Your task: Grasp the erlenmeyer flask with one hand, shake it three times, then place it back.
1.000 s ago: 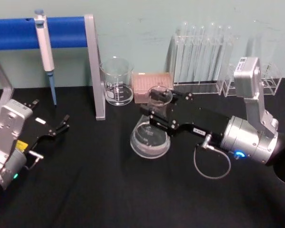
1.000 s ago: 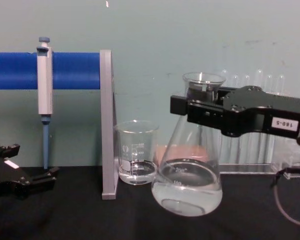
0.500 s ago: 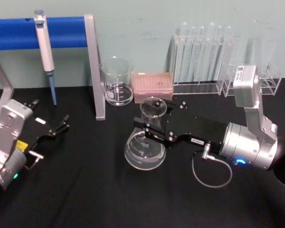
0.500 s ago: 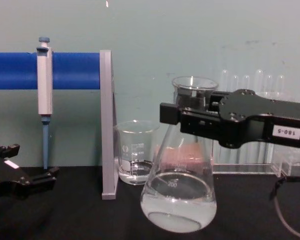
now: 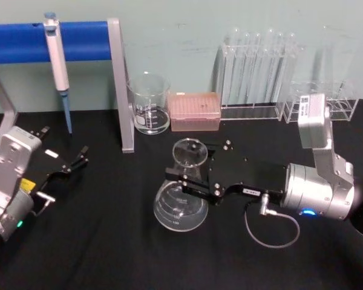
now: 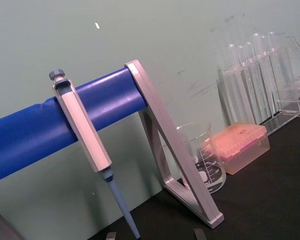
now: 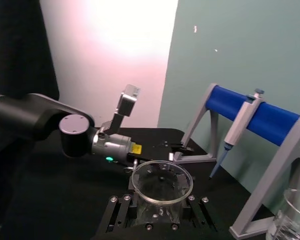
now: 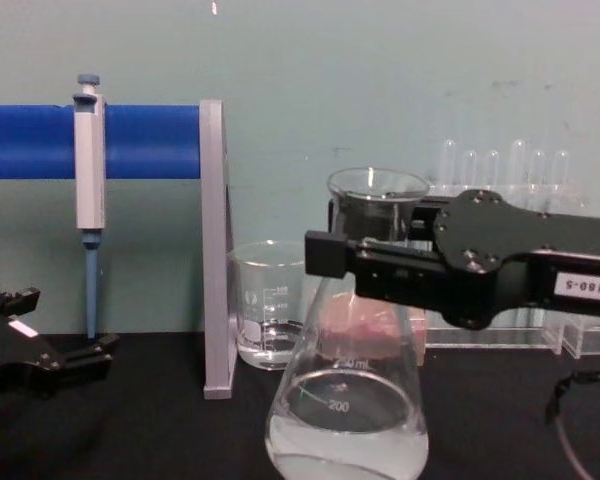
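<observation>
The erlenmeyer flask (image 5: 180,206) is clear glass with a little liquid in its wide base, in the middle of the black table. My right gripper (image 5: 190,175) reaches in from the right and is shut on its neck just under the rim. The chest view shows the flask (image 8: 346,420) large and close, with its base cut off by the view's lower edge and the right gripper (image 8: 380,268) clamped across the neck. From the right wrist view I look down into the flask's rim (image 7: 161,181). My left gripper (image 5: 74,162) rests open at the far left, well apart from the flask.
A glass beaker (image 5: 149,112) and a pink tip box (image 5: 195,111) stand behind the flask. Test tube racks (image 5: 257,78) line the back right. A pipette (image 5: 56,54) hangs on the blue bar, whose grey leg (image 5: 122,90) stands left of the beaker.
My right gripper has carried the flask toward me and to the left, away from the tip box. In the chest view it now sits lower and larger. The left arm has not moved.
</observation>
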You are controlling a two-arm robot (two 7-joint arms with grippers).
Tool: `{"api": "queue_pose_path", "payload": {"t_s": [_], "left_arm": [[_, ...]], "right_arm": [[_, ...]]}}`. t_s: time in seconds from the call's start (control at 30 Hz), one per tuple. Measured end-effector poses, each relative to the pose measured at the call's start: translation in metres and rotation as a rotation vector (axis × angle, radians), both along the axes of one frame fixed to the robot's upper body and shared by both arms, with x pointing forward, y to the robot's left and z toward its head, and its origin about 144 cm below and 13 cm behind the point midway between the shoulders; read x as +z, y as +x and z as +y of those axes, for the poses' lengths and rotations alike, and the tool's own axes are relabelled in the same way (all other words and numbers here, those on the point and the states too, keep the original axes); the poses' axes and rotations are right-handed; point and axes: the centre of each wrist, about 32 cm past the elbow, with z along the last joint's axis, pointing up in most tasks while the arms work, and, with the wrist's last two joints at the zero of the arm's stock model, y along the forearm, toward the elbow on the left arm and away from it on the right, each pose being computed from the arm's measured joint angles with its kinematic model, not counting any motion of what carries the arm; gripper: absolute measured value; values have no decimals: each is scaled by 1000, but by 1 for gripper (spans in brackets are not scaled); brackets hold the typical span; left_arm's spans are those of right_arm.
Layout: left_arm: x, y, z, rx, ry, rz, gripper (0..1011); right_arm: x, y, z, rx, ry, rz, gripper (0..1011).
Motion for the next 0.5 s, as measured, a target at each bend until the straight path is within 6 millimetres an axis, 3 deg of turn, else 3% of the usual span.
{"api": "queue_pose_path", "payload": {"t_s": [0.5], "left_arm": [[0, 0, 0, 0, 0, 0, 1001]], "right_arm": [[-1, 2, 1, 13, -1, -5, 451]]}}
